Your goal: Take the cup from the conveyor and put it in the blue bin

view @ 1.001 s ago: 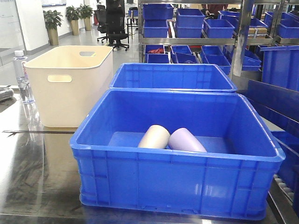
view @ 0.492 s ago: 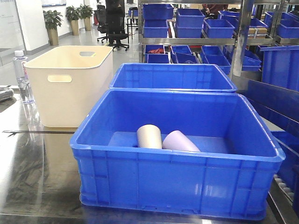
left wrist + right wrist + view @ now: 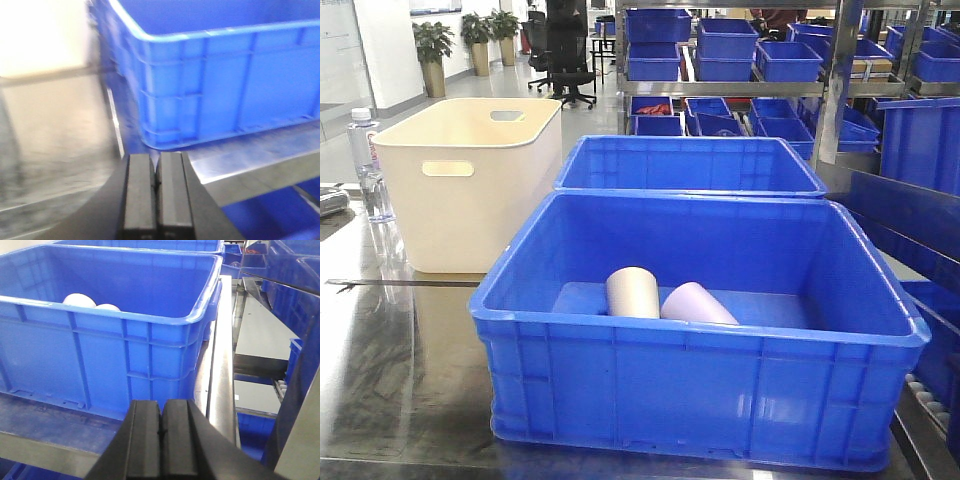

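Two cups, one beige (image 3: pixel 632 292) and one lilac (image 3: pixel 695 303), lie tipped and touching inside the blue bin (image 3: pixel 700 375) at the bench's (image 3: pixel 390 370) near edge; the left hand (image 3: pixel 155 192) and right hand (image 3: pixel 161 440) are in front of it, clenched empty.

My left black, flat-padded pincer (image 3: pixel 156 192) sits at the bottom of its wrist view, pads pressed together with nothing between them. My right black pincer (image 3: pixel 161 437) likewise sits closed and empty, pointing forward.
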`<state>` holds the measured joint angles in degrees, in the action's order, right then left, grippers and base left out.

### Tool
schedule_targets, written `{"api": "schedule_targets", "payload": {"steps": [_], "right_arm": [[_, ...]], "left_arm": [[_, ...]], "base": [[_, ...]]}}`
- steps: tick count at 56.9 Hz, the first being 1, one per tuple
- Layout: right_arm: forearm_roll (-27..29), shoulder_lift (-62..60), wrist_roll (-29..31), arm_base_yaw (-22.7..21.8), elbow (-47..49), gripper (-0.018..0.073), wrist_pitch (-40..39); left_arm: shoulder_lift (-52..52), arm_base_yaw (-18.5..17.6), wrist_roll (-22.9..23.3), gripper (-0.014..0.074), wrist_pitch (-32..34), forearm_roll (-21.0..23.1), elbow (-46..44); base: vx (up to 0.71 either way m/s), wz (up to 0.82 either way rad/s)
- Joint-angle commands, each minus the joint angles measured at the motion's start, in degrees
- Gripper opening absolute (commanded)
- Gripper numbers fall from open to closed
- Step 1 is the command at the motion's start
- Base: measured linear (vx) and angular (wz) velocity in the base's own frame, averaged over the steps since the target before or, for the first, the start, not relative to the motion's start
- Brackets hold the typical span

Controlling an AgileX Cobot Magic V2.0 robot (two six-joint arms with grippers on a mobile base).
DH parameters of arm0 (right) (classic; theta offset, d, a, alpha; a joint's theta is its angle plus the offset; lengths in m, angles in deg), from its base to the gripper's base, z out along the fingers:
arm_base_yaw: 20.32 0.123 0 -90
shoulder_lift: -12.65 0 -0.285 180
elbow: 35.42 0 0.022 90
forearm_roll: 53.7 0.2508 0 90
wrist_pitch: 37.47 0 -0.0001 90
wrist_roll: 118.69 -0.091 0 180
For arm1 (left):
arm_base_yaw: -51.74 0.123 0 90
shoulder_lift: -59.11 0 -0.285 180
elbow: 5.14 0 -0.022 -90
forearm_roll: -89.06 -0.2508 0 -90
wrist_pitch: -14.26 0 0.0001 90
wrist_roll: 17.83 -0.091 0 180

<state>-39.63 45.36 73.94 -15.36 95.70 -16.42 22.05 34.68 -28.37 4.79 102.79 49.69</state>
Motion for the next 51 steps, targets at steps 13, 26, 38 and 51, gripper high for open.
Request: {"api": "schedule_targets", "payload": {"steps": [13,26,38,51], "right_arm": [[0.12,0.24,0.34,-0.13,1.68,-0.0009,-4.42],[0.12,0.17,0.34,-0.13,1.68,-0.0009,-4.40],[0.12,0.23,0.34,-0.13,1.68,-0.0009,-4.43],[0.12,0.23,0.34,-0.13,1.68,-0.0009,-4.43]], "left_arm": [[26.11,7.87,3.11,-0.0002,7.58,-5.70,20.48],[29.97,13.17,2.71,-0.0002,4.19,-6.63,24.69],[29.97,13.17,2.77,-0.0002,4.20,-6.63,24.69],[29.97,13.17,2.77,-0.0001,4.20,-6.63,24.64]], "base": [[0.00,0.00],[0.00,0.00],[0.00,0.00],[0.00,0.00]]}}
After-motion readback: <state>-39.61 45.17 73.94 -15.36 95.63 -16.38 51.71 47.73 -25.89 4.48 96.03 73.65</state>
